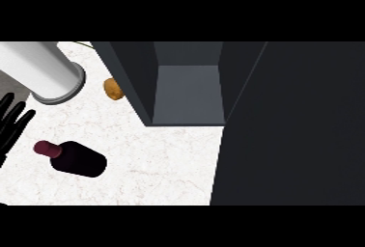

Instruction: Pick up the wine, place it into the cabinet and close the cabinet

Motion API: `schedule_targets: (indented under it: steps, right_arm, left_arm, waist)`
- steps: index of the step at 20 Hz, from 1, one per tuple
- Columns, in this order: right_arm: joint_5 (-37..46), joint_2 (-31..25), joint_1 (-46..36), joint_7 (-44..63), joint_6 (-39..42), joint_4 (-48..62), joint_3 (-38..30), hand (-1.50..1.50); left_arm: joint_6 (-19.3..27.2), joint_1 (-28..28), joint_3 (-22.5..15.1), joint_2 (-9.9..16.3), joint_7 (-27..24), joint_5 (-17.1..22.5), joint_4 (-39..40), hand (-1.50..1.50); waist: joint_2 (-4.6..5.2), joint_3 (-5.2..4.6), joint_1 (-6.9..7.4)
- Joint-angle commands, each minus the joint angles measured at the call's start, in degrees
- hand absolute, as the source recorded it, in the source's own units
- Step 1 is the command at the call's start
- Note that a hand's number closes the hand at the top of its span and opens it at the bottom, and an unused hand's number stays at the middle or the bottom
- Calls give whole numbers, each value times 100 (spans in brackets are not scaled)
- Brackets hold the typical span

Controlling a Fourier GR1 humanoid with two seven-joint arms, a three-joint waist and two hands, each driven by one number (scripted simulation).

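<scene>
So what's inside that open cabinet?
The cabinet shows only a bare grey shelf; nothing stands on it. The open door hides everything to the right. The wine bottle is out on the counter.

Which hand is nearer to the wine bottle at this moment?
Left. The left hand shows at the view's left edge, fingers straight, just left of the wine bottle and apart from it. The right hand is not in view.

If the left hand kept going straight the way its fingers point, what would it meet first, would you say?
The left hand points up and right, so probably the white cylinder; the wine bottle lies below that line. Heights are unclear.
</scene>
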Motion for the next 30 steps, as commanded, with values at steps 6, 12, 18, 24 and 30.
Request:
schedule_targets:
  steps: [6,12,18,24,30]
  right_arm:
    - [-137,220,259,194,-157,-637,231,-150]
    - [-418,29,-253,313,-111,-340,-59,-150]
    - [-523,-94,-338,633,-198,-582,-234,-150]
    - [212,160,-67,383,-319,-576,563,-150]
    - [-460,-90,-317,665,-302,-665,-96,-150]
  left_arm:
    - [-502,153,-79,-301,-824,-671,1011,-150]
    - [-1042,472,108,-289,-1770,-1063,1851,-150]
    - [-1107,303,31,-408,-2249,-1403,2428,-150]
    - [-1295,230,11,-296,-2824,-1877,3233,-150]
    - [-1106,-360,8,-356,-3351,-2258,4451,-150]
  waist:
    - [6,0,16]
    - [5,-2,36]
    - [-1,0,17]
    - [4,0,27]
    - [5,-1,-25]
